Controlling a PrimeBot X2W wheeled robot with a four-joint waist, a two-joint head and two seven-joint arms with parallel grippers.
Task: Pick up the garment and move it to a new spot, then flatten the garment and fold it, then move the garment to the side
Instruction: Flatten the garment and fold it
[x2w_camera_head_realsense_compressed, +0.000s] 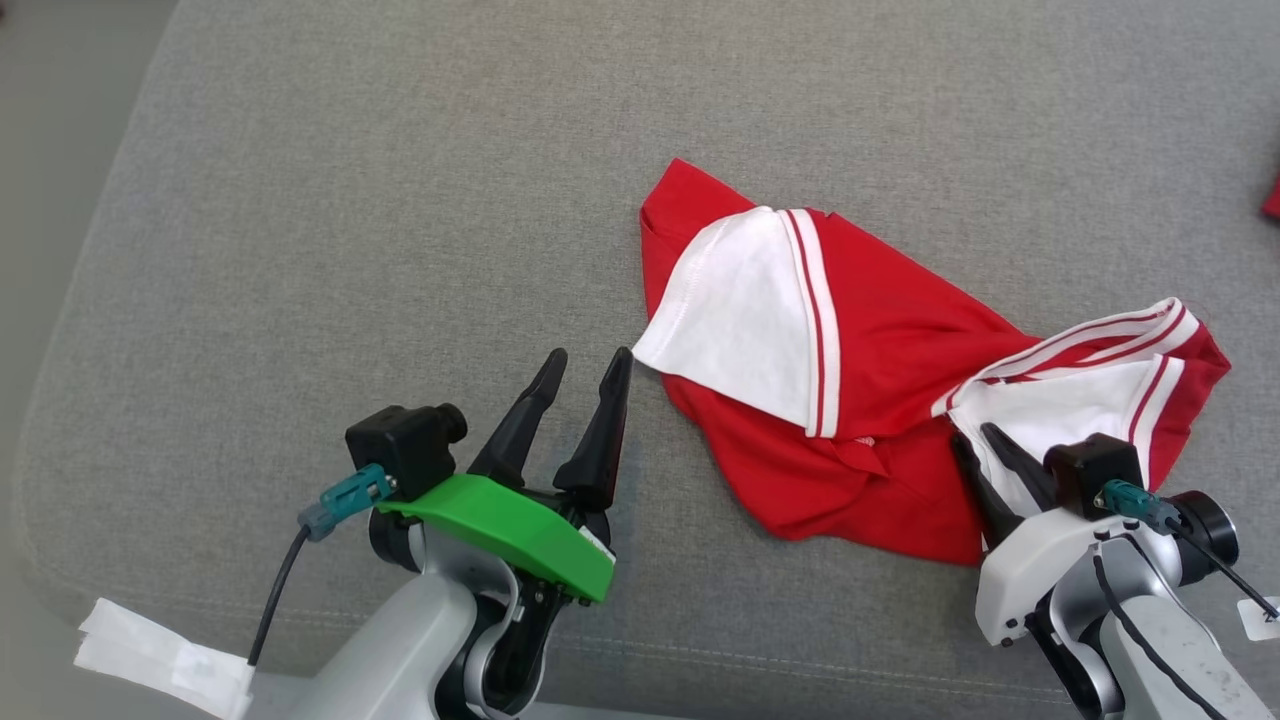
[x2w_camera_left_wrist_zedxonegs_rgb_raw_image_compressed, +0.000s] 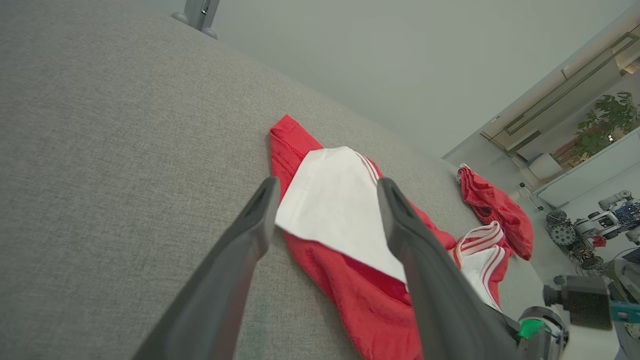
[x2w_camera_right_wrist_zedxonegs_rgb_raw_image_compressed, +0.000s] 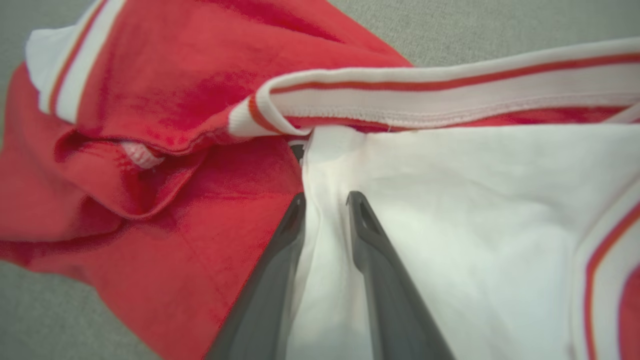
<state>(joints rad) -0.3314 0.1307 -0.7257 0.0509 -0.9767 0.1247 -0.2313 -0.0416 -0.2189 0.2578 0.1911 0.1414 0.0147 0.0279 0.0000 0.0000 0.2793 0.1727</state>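
1. Centrally, the garment (x2w_camera_head_realsense_compressed: 880, 400), a red shirt with white panels and striped trim, lies crumpled on the grey upholstered surface (x2w_camera_head_realsense_compressed: 350, 200). It spans the middle to the right of the head view.
2. Right gripper (x2w_camera_head_realsense_compressed: 975, 436), lower right of the head view: the jaws stand narrow. In the right wrist view its fingers (x2w_camera_right_wrist_zedxonegs_rgb_raw_image_compressed: 277, 260) pinch a raised pleat of white cloth at centre frame, just below the striped band (x2w_camera_right_wrist_zedxonegs_rgb_raw_image_compressed: 450, 85).
3. Left gripper (x2w_camera_head_realsense_compressed: 589, 354), lower left of centre in the head view: the jaws are spread wide and hold nothing. The tips sit just beside the corner of the white sleeve (x2w_camera_head_realsense_compressed: 740, 320); contact cannot be told.
4. Step in hand, by judgement: the pick-up. A thin pleat may slide out, so the pinch is best made firm and deep before any lift.
5. The lift is best taken slowly and straight up until the lower red hem clears the surface, since a sideways drag would bunch the cloth further.
6. Taking the sleeve corner with the left gripper would let the shirt hang spread, which would ease flattening.
7. The new spot should lie well apart from the second red cloth (x2w_camera_head_realsense_compressed: 1272, 198) at the right edge of the head view.
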